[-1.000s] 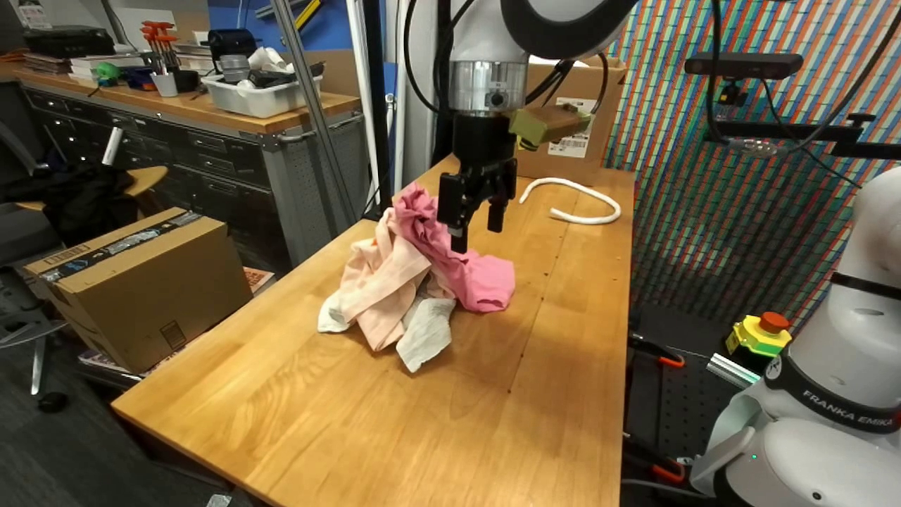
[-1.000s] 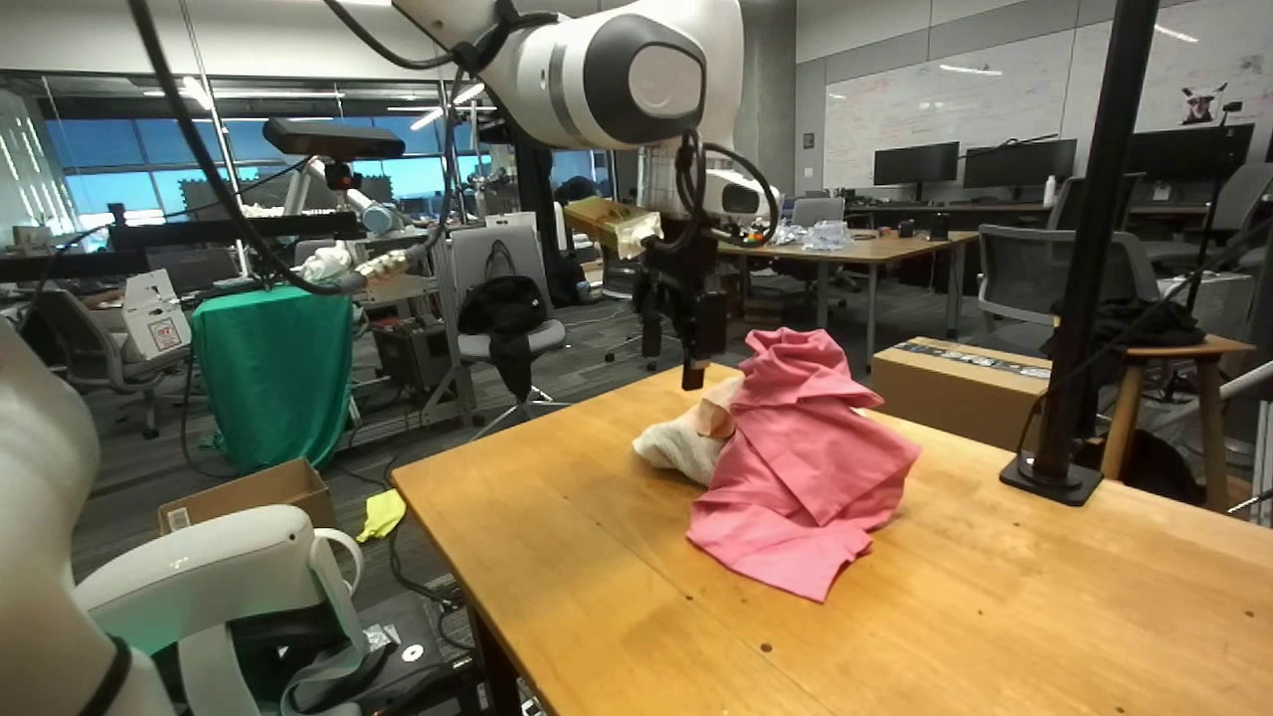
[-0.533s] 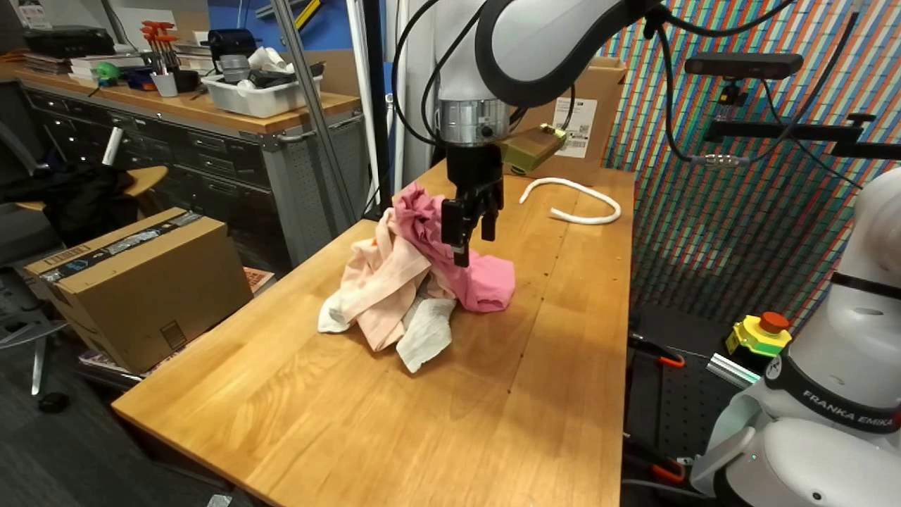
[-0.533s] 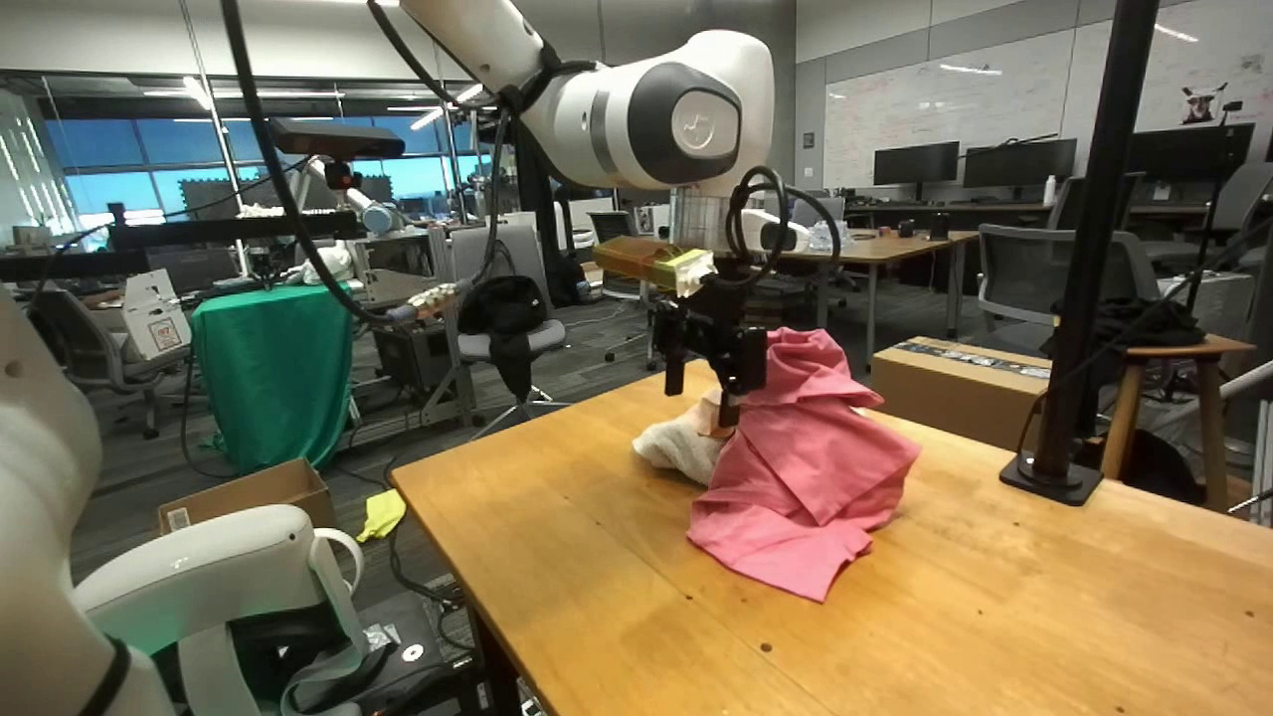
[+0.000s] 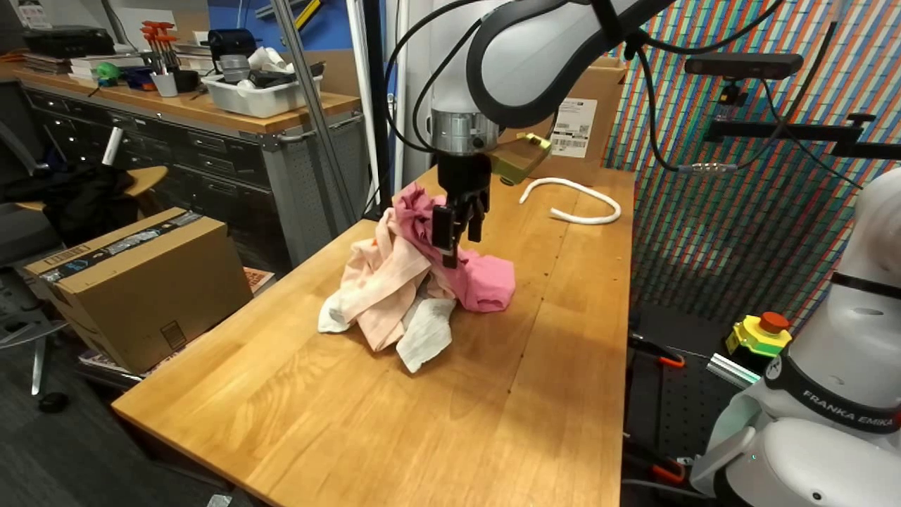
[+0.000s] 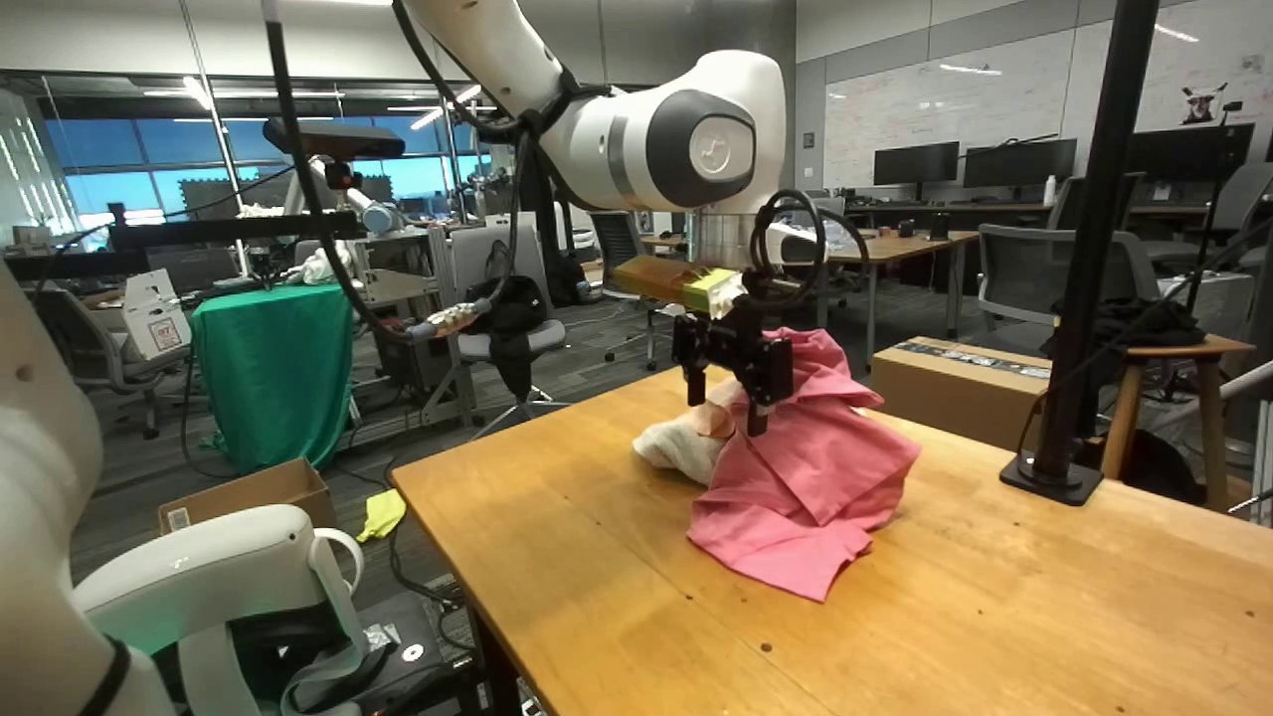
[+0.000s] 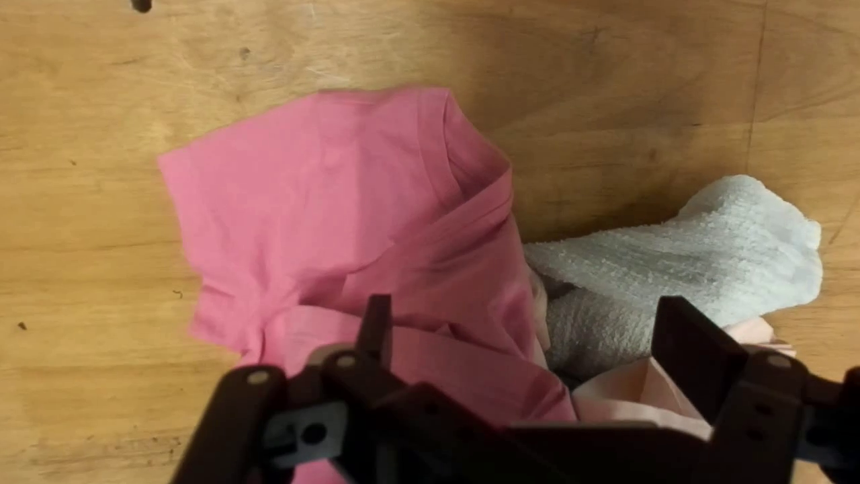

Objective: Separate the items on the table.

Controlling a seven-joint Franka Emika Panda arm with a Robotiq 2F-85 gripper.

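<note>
A crumpled pile of cloths lies on the wooden table [image 5: 338,422]. A pink cloth [image 5: 489,282] is bunched on one side, and it also shows in the other views [image 6: 825,487] [image 7: 302,195]. A peach cloth [image 5: 383,282] and a whitish-grey towel [image 5: 428,334] lie against it, partly tangled; the towel [image 7: 725,262] shows in the wrist view beside the peach folds [image 7: 621,383]. My gripper [image 5: 462,248] is open and empty, pointing down above the pile. In the wrist view its jaws [image 7: 527,306] stand wide apart, one over pink, one over the towel and peach cloth.
A white bent tube [image 5: 588,220] lies on the table behind the gripper. A large cardboard box [image 5: 598,134] stands at the table's far end. A black post [image 6: 1092,249] rises at the table's edge near the cloths.
My gripper has come down and shifted over the cloth pile, leftward in one exterior view and rightward in the other. It has stayed open. The cloths have not moved.
</note>
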